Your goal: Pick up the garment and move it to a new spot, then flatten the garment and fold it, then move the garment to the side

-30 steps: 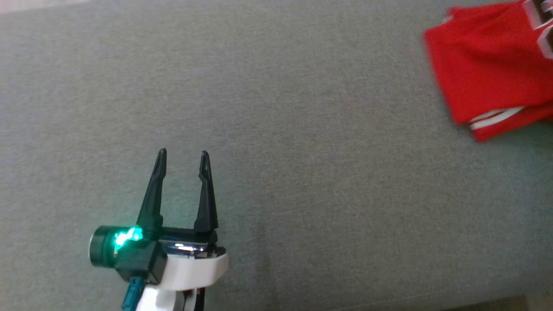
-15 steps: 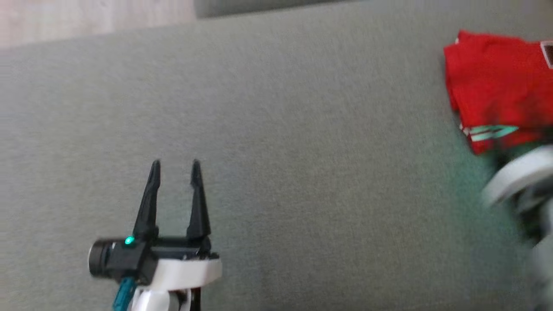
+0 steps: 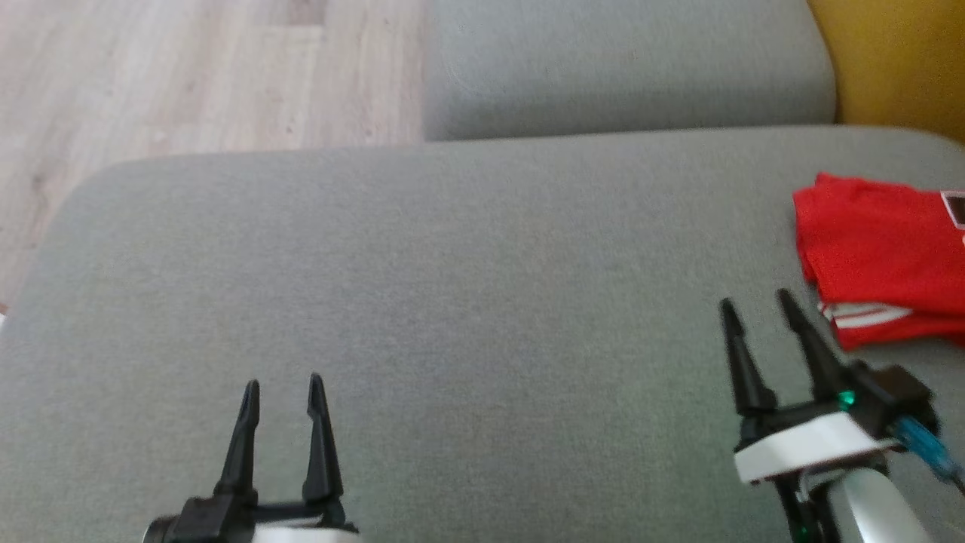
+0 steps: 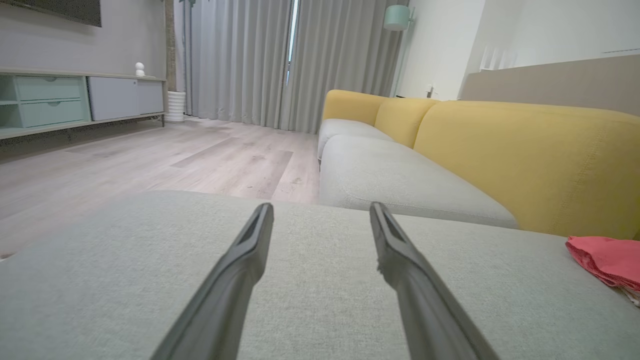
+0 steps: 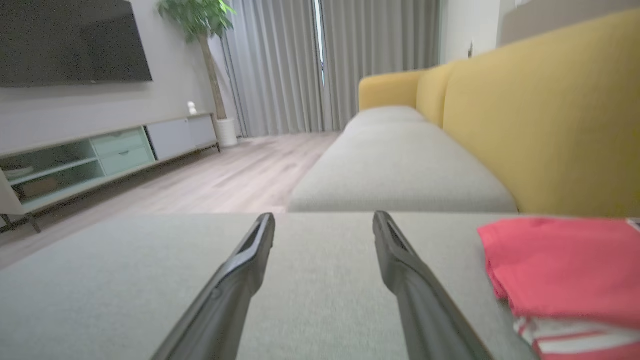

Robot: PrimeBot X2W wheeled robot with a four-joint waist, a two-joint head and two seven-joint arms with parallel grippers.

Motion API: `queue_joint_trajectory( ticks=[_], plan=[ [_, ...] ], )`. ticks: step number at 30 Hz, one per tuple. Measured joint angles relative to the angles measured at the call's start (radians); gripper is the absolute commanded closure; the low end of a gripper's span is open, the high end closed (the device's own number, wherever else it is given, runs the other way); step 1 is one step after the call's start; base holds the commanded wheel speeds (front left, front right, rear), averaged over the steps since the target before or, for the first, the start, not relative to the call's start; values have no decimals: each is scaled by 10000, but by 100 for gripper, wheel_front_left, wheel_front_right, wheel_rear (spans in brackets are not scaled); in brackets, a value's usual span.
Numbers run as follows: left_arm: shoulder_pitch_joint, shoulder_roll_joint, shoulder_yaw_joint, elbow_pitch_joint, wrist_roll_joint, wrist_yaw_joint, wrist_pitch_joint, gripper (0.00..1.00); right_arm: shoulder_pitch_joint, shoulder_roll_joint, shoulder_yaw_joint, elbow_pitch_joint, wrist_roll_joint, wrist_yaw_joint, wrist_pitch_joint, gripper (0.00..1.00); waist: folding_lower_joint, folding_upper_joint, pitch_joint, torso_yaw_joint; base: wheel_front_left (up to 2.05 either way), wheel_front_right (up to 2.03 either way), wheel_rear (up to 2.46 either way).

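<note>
Red garment (image 3: 882, 256): folded, white-striped edge showing; at far right of grey cushion (image 3: 452, 264), below yellow backrest (image 3: 897, 60). Judged already set aside.
Right gripper (image 3: 755, 300): fingers spread, empty, just beside garment, not touching.
Left gripper (image 3: 283, 385): spread, empty, well apart from garment, probably parked clear.

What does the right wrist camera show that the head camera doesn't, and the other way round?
Right wrist view: a wall TV, a potted plant, grey curtains and a low cabinet. Head view: the left gripper, open, over the grey cushion. Both: the folded red garment lying on the cushion, the right gripper open beside it, the yellow backrest and the wooden floor.
</note>
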Motion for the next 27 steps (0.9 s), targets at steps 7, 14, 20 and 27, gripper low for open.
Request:
queue_joint_trajectory(
  ticks=[7,14,20,27],
  plan=[
    [860,12,489,-253,92,-219,0,0,1918,543,-573,-1521,-993,0,-29,0,-1,0,-612,27,0,0,0],
    [1532,15,667,-499,426,-437,2,0,2823,790,-851,-1747,-1131,0,-29,0,1,0,-850,-63,0,0,0],
    [1543,17,669,-548,562,-516,2,0,2824,803,-823,-1743,-1133,0,-29,0,2,0,-900,-51,0,0,0],
    [1579,12,650,-268,709,-522,8,100,2843,838,-805,-1429,-1131,0,-15,100,2,0,-917,-23,0,0,0]
  ],
)
